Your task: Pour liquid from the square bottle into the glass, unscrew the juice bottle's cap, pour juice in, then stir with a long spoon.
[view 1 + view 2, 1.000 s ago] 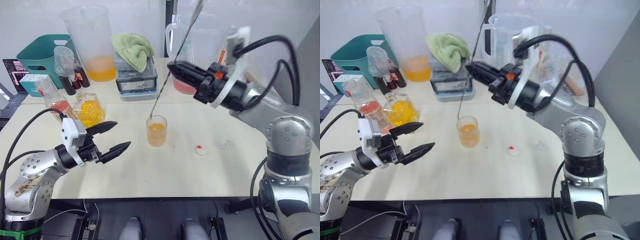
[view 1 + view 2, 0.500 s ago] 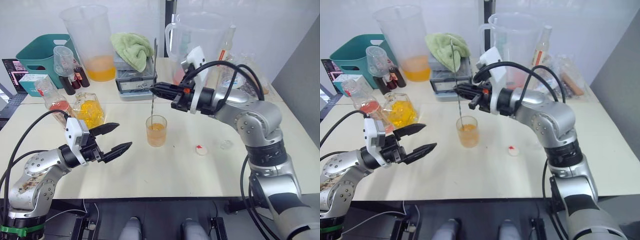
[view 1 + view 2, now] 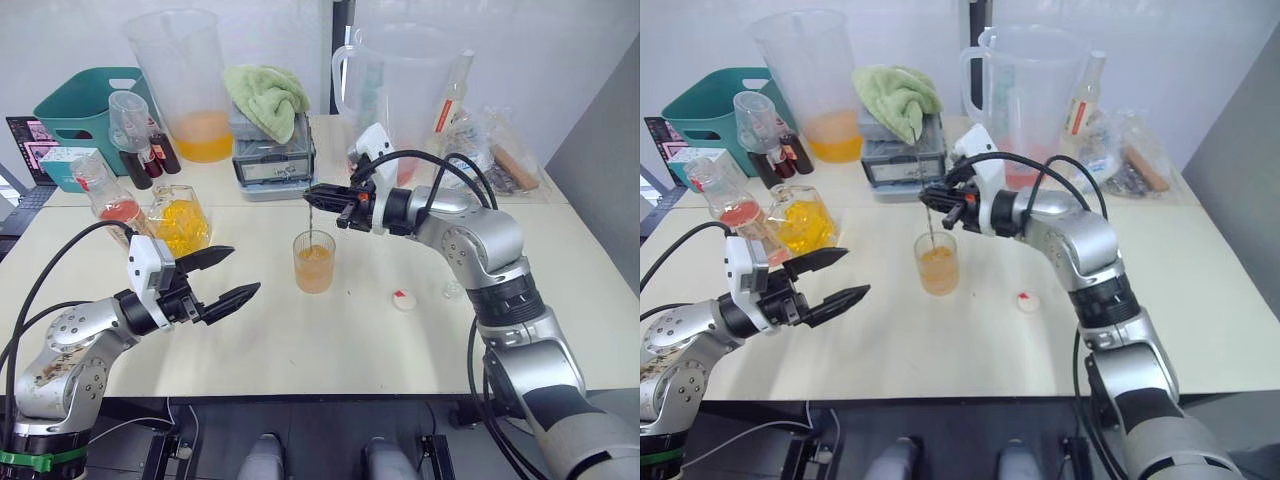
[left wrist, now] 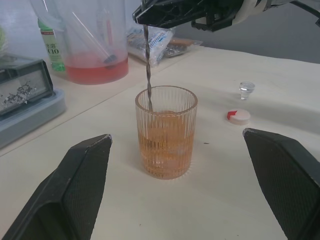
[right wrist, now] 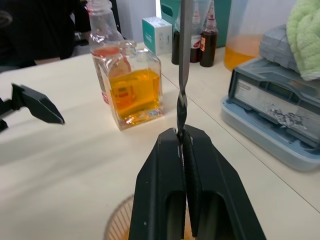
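The glass stands mid-table, about half full of orange liquid. Upright in it is the long spoon, its lower end in the liquid. My right gripper is shut on the spoon's twisted stem just above the glass rim. To the glass's left, my left gripper hangs open and holds nothing. Further left are the square bottle of yellow liquid and, behind it, the juice bottle. The cap lies on the table to the right of the glass.
A small clear stopper lies near the cap. Along the back are a pitcher of orange liquid, a pitcher of pink liquid, a green towel on a grey box, a teal bin and plastic bags.
My right gripper has come down and to the left over the glass, and the spoon has swung from tilted to upright with its end still in the glass. The left gripper has barely moved.
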Controlling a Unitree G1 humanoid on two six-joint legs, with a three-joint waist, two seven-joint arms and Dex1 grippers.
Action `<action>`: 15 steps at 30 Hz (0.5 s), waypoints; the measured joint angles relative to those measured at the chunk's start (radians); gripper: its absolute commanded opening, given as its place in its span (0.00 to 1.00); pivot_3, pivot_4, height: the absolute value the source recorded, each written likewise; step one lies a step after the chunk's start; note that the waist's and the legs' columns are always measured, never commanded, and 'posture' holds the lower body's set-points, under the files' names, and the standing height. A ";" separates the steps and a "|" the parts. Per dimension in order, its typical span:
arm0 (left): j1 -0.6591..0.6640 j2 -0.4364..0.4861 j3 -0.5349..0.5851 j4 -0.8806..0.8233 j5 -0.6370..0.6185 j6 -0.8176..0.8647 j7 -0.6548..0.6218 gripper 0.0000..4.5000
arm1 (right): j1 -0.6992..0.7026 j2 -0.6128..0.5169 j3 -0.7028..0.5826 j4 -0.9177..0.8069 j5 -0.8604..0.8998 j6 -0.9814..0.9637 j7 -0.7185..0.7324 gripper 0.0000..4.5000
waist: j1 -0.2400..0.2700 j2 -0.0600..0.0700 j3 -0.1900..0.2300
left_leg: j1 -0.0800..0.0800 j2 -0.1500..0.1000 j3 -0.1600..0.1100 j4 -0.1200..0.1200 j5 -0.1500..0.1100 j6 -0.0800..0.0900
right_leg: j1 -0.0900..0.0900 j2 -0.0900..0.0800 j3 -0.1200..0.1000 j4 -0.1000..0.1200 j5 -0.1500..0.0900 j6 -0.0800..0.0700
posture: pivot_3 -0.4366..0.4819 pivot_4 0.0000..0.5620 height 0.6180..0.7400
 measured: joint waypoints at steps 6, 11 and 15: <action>0.006 0.000 0.001 -0.001 0.000 0.000 0.001 0.99 | 0.000 -0.020 -0.026 -0.043 0.005 0.055 0.038 0.00 | 0.000 0.000 0.000 | 0.000 0.000 0.000 0.000 0.000 0.000 | 0.000 0.000 0.000 0.000 0.000 0.000 | 0.48 0.27 1.00; 0.010 0.000 0.004 -0.002 0.000 0.000 0.002 0.99 | -0.001 0.009 -0.059 -0.132 0.046 0.137 0.026 0.00 | -0.001 0.000 0.000 | 0.000 0.000 0.000 0.000 0.000 0.000 | 0.000 0.000 0.000 0.000 0.000 0.000 | 0.48 0.27 1.00; 0.011 0.000 0.005 -0.002 0.000 0.000 0.004 0.99 | -0.001 0.040 -0.062 -0.137 0.046 0.154 0.005 0.00 | -0.001 0.000 0.000 | 0.000 0.000 0.000 0.000 0.000 0.000 | 0.000 0.000 0.000 0.000 0.000 0.000 | 0.48 0.27 1.00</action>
